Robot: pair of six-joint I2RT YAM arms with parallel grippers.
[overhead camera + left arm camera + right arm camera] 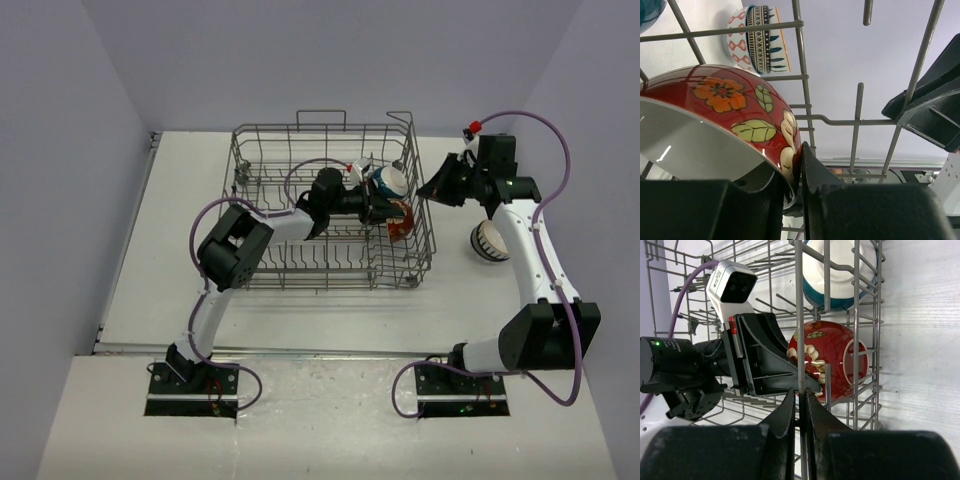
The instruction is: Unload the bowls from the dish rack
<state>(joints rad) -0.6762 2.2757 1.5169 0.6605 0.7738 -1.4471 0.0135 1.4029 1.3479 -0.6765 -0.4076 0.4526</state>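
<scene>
The grey wire dish rack (260, 190) stands mid-table. A red patterned bowl (400, 225) lies on its side in the rack's right end, also in the left wrist view (725, 100) and the right wrist view (832, 360). My left gripper (799, 155) is inside the rack (385, 212), shut on the red bowl's rim. A teal-white bowl (388, 180) stands behind it (840, 275). My right gripper (800, 392) is shut on an upright wire of the rack's right side (432, 190). A blue-red patterned bowl (488, 243) sits on the table outside the rack (757, 37). Another patterned bowl is stacked in it.
The rack's right wall wires (802, 75) stand between the red bowl and the patterned bowls. The right arm (525, 250) passes over the patterned bowls. The left arm (240, 245) lies across the rack's front left. White tabletop (180, 250) lies left of the rack.
</scene>
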